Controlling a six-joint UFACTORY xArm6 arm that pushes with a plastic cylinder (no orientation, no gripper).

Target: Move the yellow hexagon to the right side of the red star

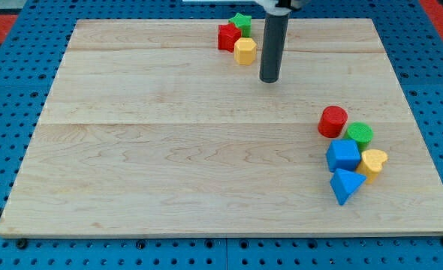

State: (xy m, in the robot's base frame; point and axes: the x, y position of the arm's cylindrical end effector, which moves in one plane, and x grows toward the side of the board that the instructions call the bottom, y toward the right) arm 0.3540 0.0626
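The yellow hexagon (245, 51) lies near the view's top centre, touching the lower right of the red star (227, 37). A green star (242, 22) sits just above them, touching both. My tip (270, 78) is the lower end of the dark rod; it rests on the board just right of and slightly below the yellow hexagon, apart from it by a small gap.
A cluster lies at the view's right: a red cylinder (332, 121), a green cylinder (360, 134), a blue cube (343, 155), a yellow heart (374, 162) and a blue triangle (345, 185). The wooden board (169, 150) sits on a blue pegboard.
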